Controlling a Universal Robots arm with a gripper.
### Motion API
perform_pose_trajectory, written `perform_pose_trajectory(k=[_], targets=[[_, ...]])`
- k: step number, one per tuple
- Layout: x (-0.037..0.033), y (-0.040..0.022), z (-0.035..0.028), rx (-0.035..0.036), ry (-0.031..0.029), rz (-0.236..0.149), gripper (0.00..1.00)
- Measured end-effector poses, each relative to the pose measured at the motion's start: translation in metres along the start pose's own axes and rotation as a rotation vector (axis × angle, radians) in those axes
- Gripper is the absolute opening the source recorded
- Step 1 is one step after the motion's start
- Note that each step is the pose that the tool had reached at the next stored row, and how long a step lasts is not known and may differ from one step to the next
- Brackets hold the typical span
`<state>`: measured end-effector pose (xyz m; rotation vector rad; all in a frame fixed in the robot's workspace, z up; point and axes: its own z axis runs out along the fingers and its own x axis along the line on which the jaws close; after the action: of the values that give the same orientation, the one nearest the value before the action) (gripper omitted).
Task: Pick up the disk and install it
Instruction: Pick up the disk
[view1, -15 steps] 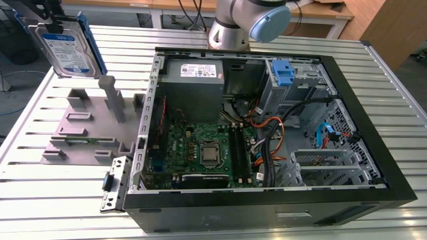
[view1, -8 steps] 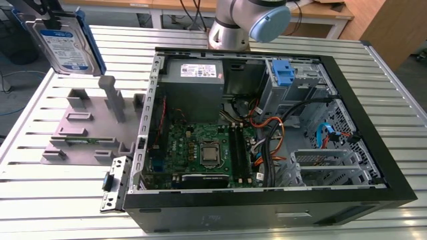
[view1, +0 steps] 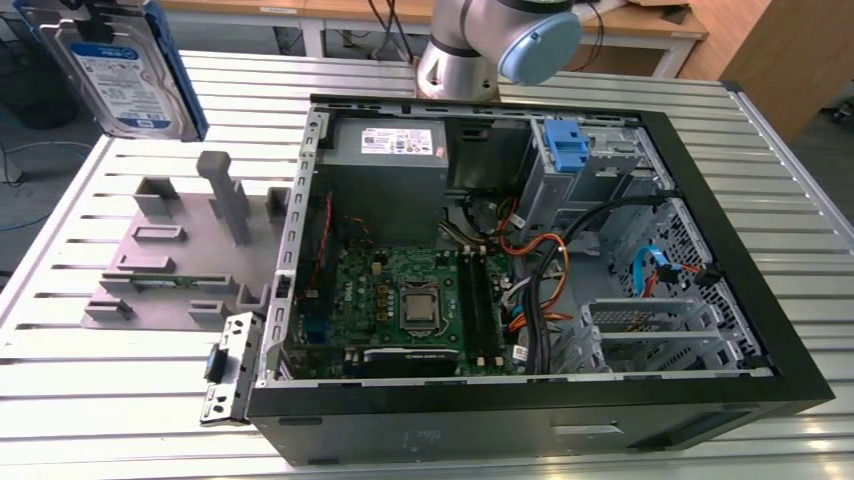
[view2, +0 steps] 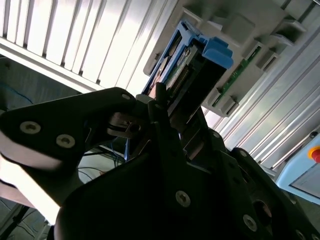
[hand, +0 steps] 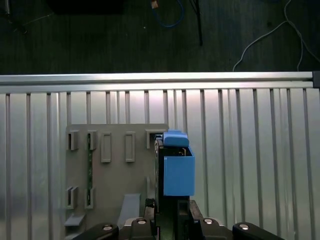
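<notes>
While the slatted table (view1: 107, 400) carries everything, most of it is taken by the open case (view1: 534, 425), lying on its side with the board (view1: 407, 305) and cables facing up. Behind the case stands the arm (view1: 487, 40), a grey column with a blue joint cap at the far edge. To the exterior view's left of the case sits a grey holder (view1: 174, 260) with upright slots and posts.

The disk (view1: 127, 75) is not in the holder. It hangs in the air above the holder's far side, well off the table, at the exterior view's upper left. The pincer (view2: 175, 112) is pressed together on one short end of the disk, across its flat faces, so it is pinching the disk. The disk's long axis runs straight out from the pincer and stands roughly upright in the exterior view, with its label toward the camera and blue rails along its long edges. In the first wrist view it shows edge-on, over the holder's edge next to bare slats.

As I judge it, the relation that matters is sideways. The drive bay, where a blue bracket (view1: 567, 145) sits near the power supply (view1: 387, 145), lies well apart from the disk, across the case toward the exterior view's right. Pick-up looks done; installing is not.
</notes>
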<state>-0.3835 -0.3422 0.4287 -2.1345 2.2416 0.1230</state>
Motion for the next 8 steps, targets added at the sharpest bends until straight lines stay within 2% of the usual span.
perform_pose_trajectory(k=[5, 8], targets=[[-0.0012, 0.0004, -0.0141, 0.0, 0.0, 0.0, 0.35], [-0.0017, 0.0006, -0.0203, 0.0002, -0.0001, 0.0, 0.35]])
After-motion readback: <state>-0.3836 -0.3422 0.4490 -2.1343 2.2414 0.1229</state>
